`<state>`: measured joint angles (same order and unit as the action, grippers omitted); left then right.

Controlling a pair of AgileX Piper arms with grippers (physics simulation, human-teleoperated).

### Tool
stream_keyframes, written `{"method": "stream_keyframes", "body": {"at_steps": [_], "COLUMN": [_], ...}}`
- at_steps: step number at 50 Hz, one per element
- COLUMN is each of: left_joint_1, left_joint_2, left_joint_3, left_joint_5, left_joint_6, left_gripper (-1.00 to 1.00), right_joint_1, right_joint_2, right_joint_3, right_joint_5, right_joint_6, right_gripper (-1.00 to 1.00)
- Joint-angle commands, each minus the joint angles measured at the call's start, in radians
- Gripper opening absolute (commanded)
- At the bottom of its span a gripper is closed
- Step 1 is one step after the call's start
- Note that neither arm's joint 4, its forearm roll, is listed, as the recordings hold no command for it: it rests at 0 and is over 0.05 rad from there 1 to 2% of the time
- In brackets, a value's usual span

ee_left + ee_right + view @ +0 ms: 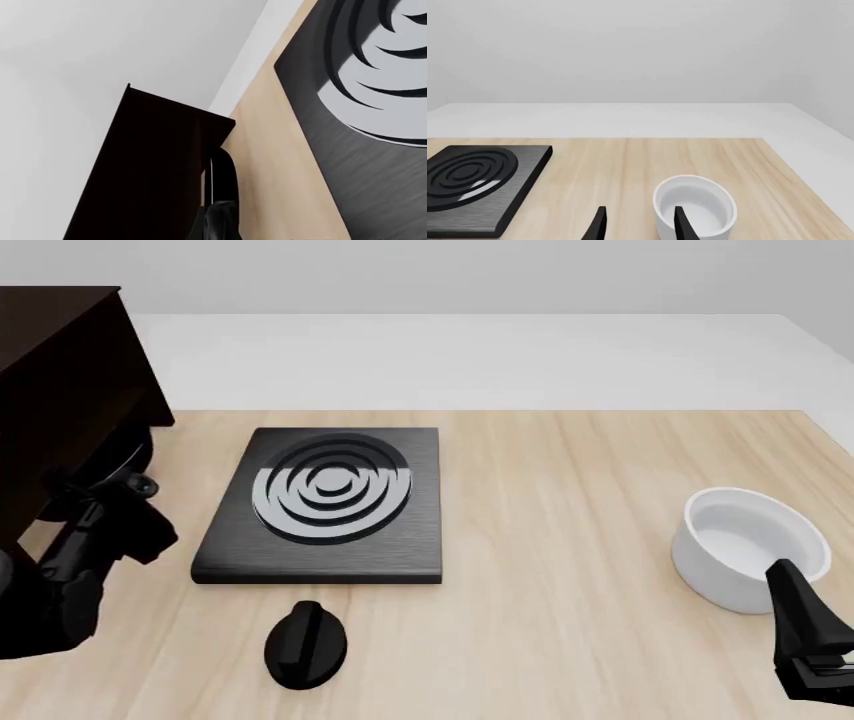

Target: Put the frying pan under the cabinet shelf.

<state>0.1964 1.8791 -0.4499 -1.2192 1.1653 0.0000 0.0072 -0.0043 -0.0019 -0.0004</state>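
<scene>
Left hand point(114, 505) by 1 cabinet shelf point(60, 390), grip unclear, right hand point(637, 225) unclenched, 1 bowl point(747, 545), 1 stove plate point(327, 505).

A light wooden table point(587, 540) with pale grain fills the near ground and ends in a straight far edge. Past that edge lies a flat white floor or ledge point(507, 360); which of the 2 it is cannot be told. Behind it rises 1 plain grey-white wall point(467, 275), without window or door. The light is soft and even, and shadows on the wood are faint.
</scene>
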Motion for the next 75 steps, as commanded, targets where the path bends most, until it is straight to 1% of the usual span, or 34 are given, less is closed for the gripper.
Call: {"method": "stream_keyframes", "body": {"at_steps": [1, 12, 22, 30, 35, 53, 63, 64, 71, 75], "left_joint_1": [0.043, 0.044, 0.027, 0.018, 0.029, 0.068, 0.066, 0.067, 0.056, 0.046], "left_joint_2": [0.011, 0.046, 0.173, 0.246, 0.283, 0.309, 0.291, 0.287, 0.283, 0.254], "left_joint_3": [-0.002, -0.023, -0.082, -0.122, -0.148, -0.174, -0.151, -0.148, -0.124, -0.119], "left_joint_5": [-0.001, -0.001, -0.001, 0.000, -0.001, -0.001, 0.000, 0.001, 0.010, 0.050], "left_joint_6": [0.007, 0.013, 0.019, 0.010, 0.008, -0.010, -0.029, -0.029, -0.025, -0.027], "left_gripper": [-1.00, -1.00, -1.00, -1.00, -1.00, -1.00, -1.00, 1.00, 1.00, 1.00], "right_joint_1": [0.000, 0.000, 0.000, 0.000, 0.000, 0.000, 0.000, 0.000, 0.000, 0.000], "right_joint_2": [0.000, 0.000, 0.000, 0.000, 0.000, 0.000, 0.000, 0.000, 0.000, 0.000], "right_joint_3": [0.000, 0.000, 0.000, 0.000, 0.000, 0.000, 0.000, 0.000, 0.000, 0.000], "right_joint_5": [0.000, 0.000, 0.000, 0.000, 0.000, 0.000, 0.000, 0.000, 0.000, 0.000], "right_joint_6": [0.000, 0.000, 0.000, 0.000, 0.000, 0.000, 0.000, 0.000, 0.000, 0.000], "right_gripper": [1.00, 1.00, 1.00, 1.00, 1.00, 1.00, 1.00, 1.00, 1.00, 1.00]}}
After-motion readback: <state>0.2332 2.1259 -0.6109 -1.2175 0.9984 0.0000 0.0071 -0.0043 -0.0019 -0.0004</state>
